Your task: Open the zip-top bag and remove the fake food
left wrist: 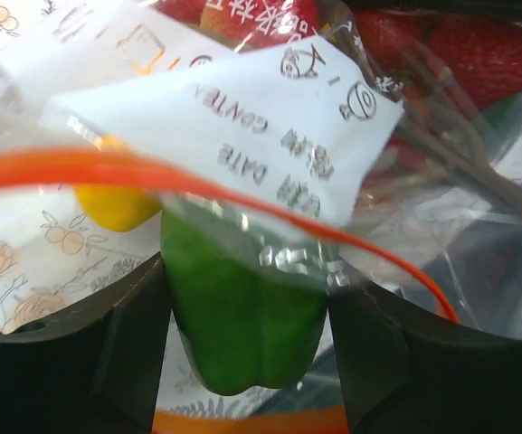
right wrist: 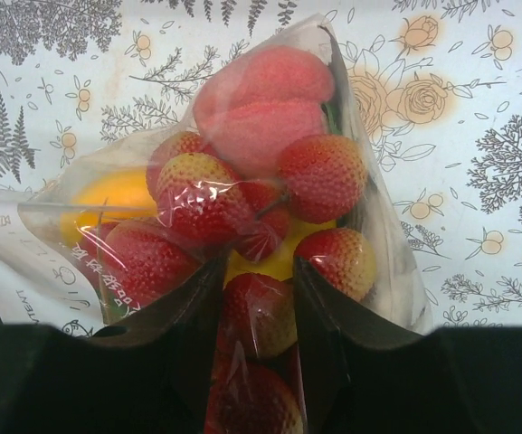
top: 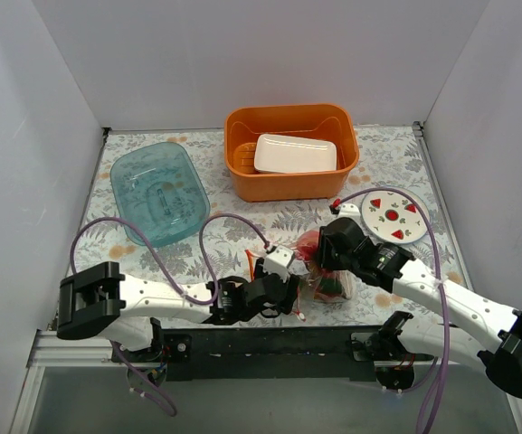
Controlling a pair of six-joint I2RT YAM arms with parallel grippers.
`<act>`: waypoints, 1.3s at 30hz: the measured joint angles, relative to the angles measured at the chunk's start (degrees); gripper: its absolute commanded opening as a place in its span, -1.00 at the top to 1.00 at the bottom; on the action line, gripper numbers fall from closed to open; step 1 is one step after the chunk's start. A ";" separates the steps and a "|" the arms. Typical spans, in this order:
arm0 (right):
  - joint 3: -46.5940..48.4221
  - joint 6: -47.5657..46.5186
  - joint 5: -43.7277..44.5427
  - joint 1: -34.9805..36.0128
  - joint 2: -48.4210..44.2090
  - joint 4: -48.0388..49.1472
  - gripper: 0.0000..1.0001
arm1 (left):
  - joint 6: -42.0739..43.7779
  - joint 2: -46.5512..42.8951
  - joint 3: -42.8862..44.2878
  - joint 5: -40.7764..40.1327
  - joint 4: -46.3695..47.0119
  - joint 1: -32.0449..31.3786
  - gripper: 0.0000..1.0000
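Clear plastic, the zip-top bag lies at lower centre from above, between both grippers. Left wrist view: the left gripper straddles a green pepper by the zip strip; whether it pinches, I cannot tell. Right wrist view: the right gripper clamps the bag's bottom, likely anchoring it, red fruits inside.

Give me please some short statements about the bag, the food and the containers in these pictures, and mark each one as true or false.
1. The zip-top bag lies between the two hands. True.
2. The orange basin is empty. False: a white container sits in it.
3. A green pepper shows between the left hand fingers. True.
4. The fake food lies on the teal tray. False: it is inside the bag.
5. The right hand grips the bag. True.
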 measured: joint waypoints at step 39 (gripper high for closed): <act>-4.81 -3.63 5.46 2.29 -7.61 3.10 -0.10 | -10.71 -12.37 19.52 25.11 -46.53 14.91 0.49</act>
